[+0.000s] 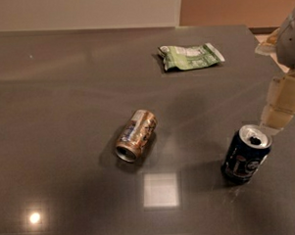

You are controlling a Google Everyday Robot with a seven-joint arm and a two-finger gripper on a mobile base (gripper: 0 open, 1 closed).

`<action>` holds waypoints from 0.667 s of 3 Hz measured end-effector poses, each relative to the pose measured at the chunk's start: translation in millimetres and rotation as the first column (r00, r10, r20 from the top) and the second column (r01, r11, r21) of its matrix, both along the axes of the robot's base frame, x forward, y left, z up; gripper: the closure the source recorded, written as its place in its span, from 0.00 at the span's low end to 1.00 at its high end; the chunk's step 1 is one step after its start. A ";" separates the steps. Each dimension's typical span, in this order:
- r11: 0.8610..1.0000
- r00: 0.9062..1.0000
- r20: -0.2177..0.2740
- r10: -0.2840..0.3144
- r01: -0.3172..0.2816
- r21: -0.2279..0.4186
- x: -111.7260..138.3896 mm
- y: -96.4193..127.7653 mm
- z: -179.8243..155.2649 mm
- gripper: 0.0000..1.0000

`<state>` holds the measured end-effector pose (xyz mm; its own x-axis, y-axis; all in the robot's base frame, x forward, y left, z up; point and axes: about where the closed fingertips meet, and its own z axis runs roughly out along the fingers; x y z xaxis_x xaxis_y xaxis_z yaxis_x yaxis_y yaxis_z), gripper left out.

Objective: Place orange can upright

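The orange can [136,135] lies on its side near the middle of the grey table [63,93], its silver end facing the front left. My gripper [280,106] hangs at the right edge of the view, well to the right of the orange can and just above and behind the dark blue can [245,154]. The gripper holds nothing that I can see.
The dark blue can stands upright at the front right, its top opened. A green snack bag [190,57] lies flat at the back of the table. The table's far edge meets a pale wall; its right edge runs near my arm.
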<state>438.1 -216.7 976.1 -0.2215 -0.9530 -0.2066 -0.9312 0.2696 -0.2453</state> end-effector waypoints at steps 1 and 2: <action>1.000 1.000 0.001 0.008 -0.008 -0.004 7.3 4.2 3.4 0.00; 0.996 0.996 0.009 0.086 -0.086 0.003 30.6 29.5 8.1 0.00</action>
